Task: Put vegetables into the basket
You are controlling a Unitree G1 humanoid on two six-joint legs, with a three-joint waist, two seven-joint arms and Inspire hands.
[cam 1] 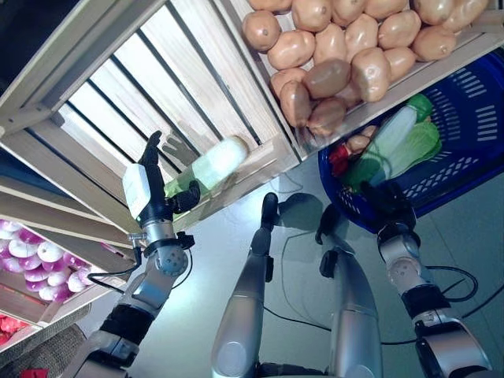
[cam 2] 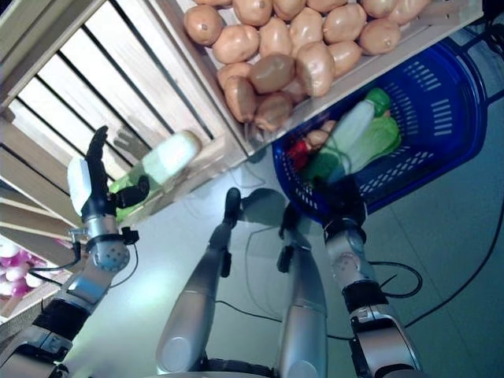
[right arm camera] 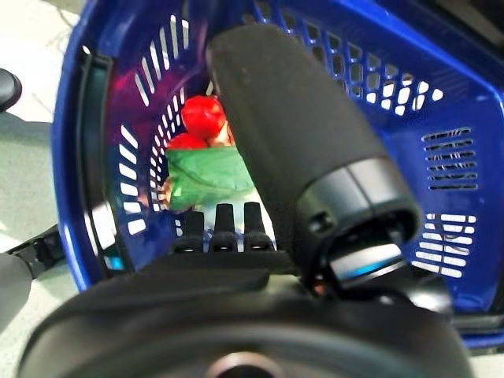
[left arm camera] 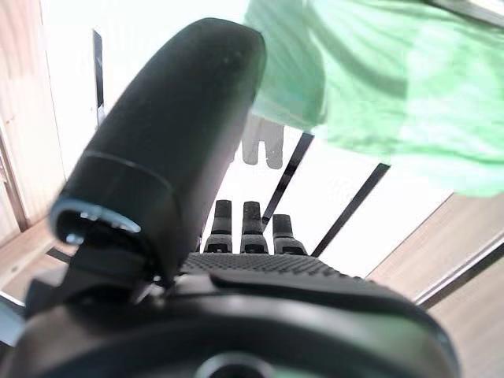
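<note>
Closest to me, my left hand (cam 1: 150, 191) reaches with straight, spread fingers beside a pale green cabbage (cam 1: 211, 165) lying at the front edge of a slatted wooden crate (cam 1: 157, 79); I see no grip. My right hand (cam 1: 383, 202) sits at the blue basket's (cam 1: 472, 118) rim, its fingers spread open. Inside lie leafy greens (cam 1: 402, 142) and something red (right arm camera: 202, 116). Potatoes (cam 1: 346, 47) fill the neighbouring crate, partly cut off.

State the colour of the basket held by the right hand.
Blue. The basket is slotted blue plastic, clearest in the right wrist view.
</note>
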